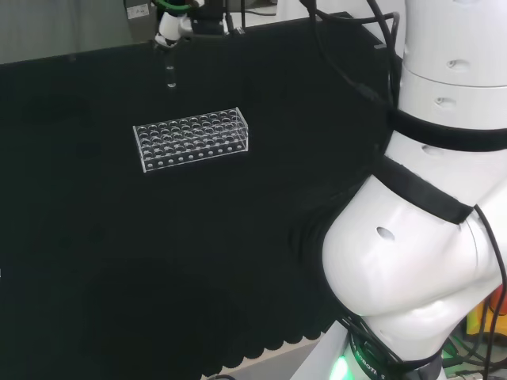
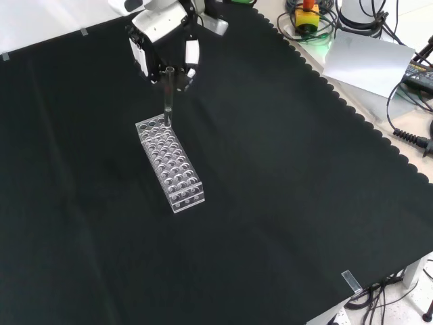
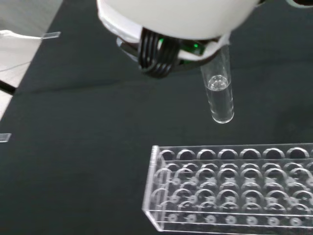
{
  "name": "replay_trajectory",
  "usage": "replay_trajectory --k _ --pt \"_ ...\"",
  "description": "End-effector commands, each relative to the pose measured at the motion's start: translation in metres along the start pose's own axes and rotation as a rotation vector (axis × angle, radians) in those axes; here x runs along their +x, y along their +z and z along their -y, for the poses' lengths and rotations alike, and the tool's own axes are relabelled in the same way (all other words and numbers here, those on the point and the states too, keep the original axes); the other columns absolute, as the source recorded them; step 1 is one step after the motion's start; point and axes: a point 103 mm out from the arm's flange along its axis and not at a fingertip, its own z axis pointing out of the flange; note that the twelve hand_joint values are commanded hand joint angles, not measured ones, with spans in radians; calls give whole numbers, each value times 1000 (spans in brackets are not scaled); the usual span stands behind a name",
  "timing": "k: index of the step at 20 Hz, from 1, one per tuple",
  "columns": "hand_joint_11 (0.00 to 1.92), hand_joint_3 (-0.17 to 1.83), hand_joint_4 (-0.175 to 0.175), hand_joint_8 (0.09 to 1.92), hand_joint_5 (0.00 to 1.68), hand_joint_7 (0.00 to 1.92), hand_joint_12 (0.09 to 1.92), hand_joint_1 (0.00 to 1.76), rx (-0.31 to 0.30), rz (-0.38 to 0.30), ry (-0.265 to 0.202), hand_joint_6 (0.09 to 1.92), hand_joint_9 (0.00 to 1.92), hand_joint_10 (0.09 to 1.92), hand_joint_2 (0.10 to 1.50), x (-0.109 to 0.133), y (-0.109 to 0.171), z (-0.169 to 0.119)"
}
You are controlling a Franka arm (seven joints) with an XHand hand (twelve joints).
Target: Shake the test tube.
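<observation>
Test tube [image 3: 219, 93]: upper end hidden behind the hand [image 2: 161, 40]; its contents are hard to make out. Fingers pinch one tube upright, clear of the table [image 2: 284, 203], at 12 o'clock above one clear rack [image 2: 170, 162] in front view.

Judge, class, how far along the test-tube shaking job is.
Done: the test tube is out of the clear rack and held in the hand, its rounded end hanging above the rack. In hand: the tube is upright over the rack's end. Left: possibly the shaking, which one moment cannot show, and any return.
</observation>
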Motion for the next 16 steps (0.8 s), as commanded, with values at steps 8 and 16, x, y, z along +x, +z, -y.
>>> replay_trajectory --k 8,16 --pt "1285 809 -175 572 1344 1404 860 1330 -31 31 247 568 1599 608 541 -125 -16 30" --pt "1284 815 -175 578 1343 1398 860 1331 -35 43 341 572 1598 609 538 -163 -16 44"
